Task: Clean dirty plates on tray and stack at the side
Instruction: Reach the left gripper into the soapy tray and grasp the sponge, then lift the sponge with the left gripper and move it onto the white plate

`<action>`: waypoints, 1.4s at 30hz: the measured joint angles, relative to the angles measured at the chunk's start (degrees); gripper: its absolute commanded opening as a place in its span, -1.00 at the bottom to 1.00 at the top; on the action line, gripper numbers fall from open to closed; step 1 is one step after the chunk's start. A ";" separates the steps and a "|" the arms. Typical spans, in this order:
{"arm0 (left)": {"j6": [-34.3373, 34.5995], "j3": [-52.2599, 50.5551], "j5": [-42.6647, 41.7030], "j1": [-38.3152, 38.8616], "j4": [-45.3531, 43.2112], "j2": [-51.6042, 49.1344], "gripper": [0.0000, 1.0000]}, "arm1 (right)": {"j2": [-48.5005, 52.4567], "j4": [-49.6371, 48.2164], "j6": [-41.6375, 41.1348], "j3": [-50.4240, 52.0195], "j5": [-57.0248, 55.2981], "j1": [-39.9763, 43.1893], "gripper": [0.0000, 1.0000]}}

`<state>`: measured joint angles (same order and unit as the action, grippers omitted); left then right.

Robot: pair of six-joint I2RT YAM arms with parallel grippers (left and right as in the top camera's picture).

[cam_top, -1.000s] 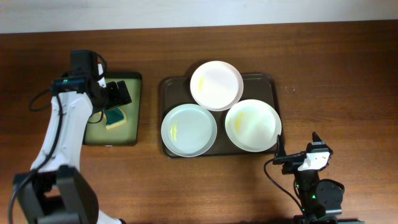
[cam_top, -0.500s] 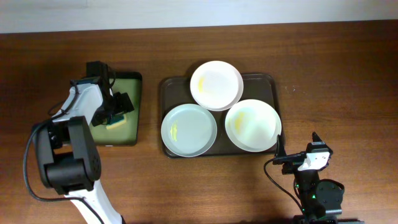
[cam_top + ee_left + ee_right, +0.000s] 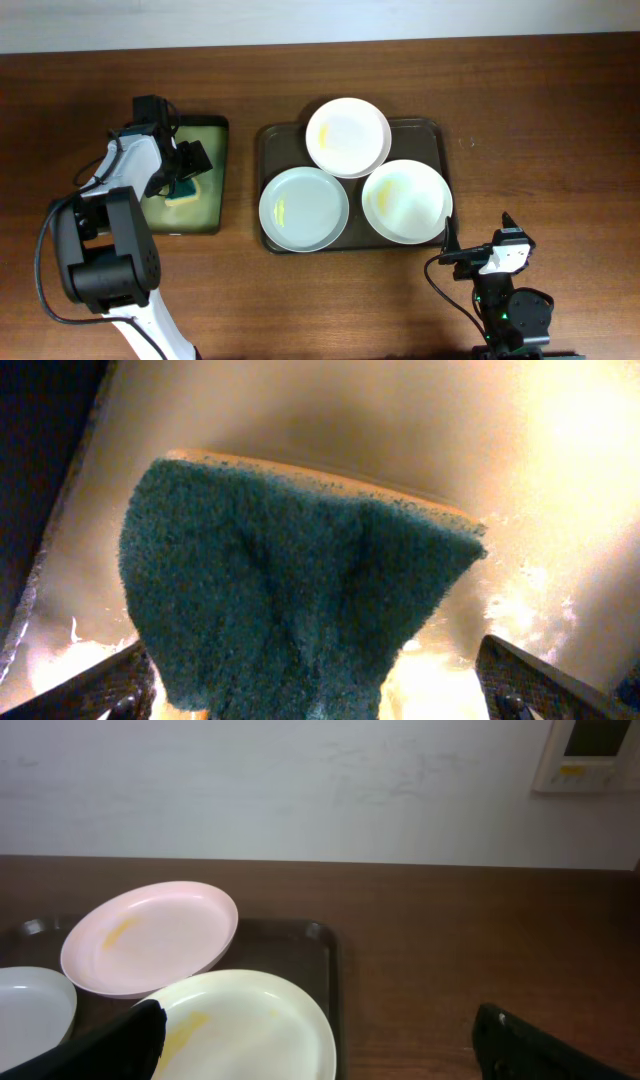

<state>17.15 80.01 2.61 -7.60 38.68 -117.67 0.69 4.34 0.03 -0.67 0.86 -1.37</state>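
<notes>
Three plates lie on the dark brown tray (image 3: 437, 132): a white one (image 3: 348, 137) at the back, a pale blue-grey one (image 3: 304, 209) at front left and a pale one (image 3: 406, 201) at front right, each with yellowish smears. My left gripper (image 3: 188, 166) is open over a green-and-yellow sponge (image 3: 184, 192) in the small green tray with a black rim (image 3: 160, 216). In the left wrist view the sponge (image 3: 290, 590) lies between the spread fingers (image 3: 320, 695). My right gripper (image 3: 476, 255) is open and empty, just in front of the tray's front right corner.
The right wrist view shows the back plate (image 3: 150, 935), the front right plate (image 3: 250, 1020) and the tray rim (image 3: 328, 950), with bare wooden table to the right and a white wall behind.
My left arm has swung its elbow and brought the gripper down close over the sponge. The plates and the right arm have not moved.
</notes>
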 measured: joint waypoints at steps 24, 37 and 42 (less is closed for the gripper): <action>-0.15 9.79 -6.73 -0.09 12.04 20.22 -1.00 | 0.00 0.00 -0.02 0.00 0.00 0.00 0.97; -0.46 6.08 -7.15 -0.09 14.51 18.01 -1.00 | -0.07 0.00 -0.02 0.00 0.00 0.00 0.97; -1.09 4.61 -4.52 -0.09 9.97 22.47 -1.00 | -0.07 0.00 -0.02 0.00 0.00 0.00 0.97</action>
<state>16.05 84.62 -1.91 -7.68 48.64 -95.20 0.62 4.34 0.01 -0.67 0.86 -1.37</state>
